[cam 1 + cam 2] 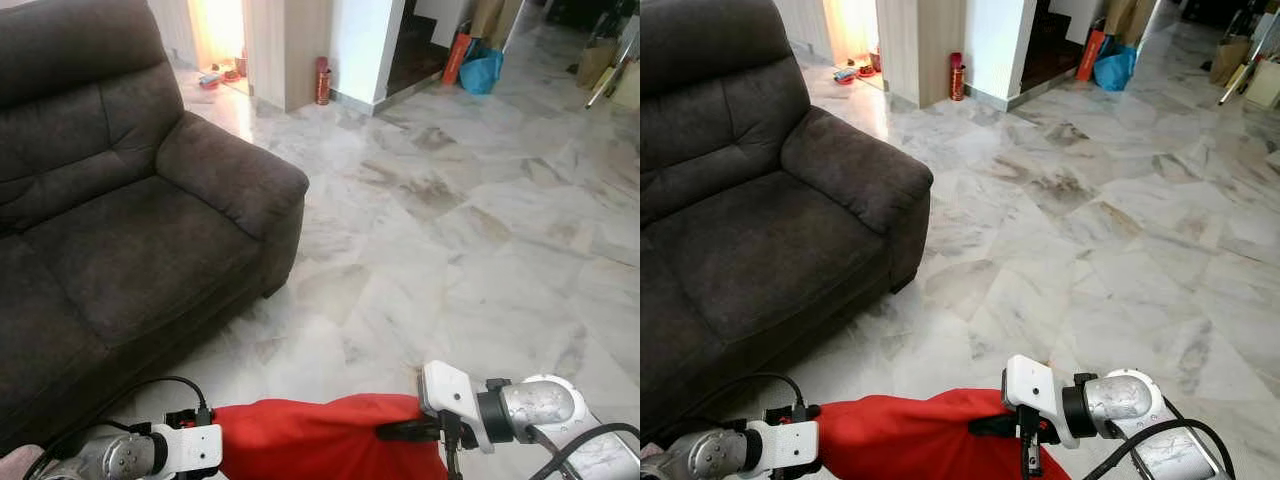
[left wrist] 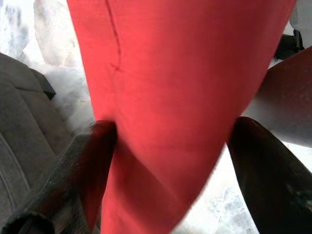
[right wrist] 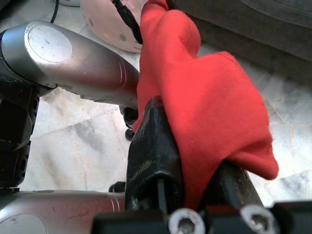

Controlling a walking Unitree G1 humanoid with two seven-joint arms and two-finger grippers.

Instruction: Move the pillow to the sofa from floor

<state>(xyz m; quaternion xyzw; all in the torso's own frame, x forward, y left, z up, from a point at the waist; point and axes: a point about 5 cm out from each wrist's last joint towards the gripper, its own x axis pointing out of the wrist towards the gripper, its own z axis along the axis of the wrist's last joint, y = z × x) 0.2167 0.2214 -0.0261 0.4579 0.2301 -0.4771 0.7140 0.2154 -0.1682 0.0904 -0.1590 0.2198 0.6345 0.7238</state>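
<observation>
To our left stands the dark grey sofa [image 1: 130, 230], its seat cushion free and close by. Our left gripper [image 2: 161, 146] has its fingers [image 2: 92, 161] clamped on one side of the red pillow [image 1: 320, 438], which we hold between both arms low in front of us, over the marble floor [image 1: 480, 230]. Our right gripper [image 3: 195, 170] pinches the opposite corner, with only a fold of cloth caught between its fingers. That thin hold is, we judge, the weak point: if we swing toward the seat unevenly, the fabric could slide out and the pillow could sag or fall short, against the sofa's front edge.
</observation>
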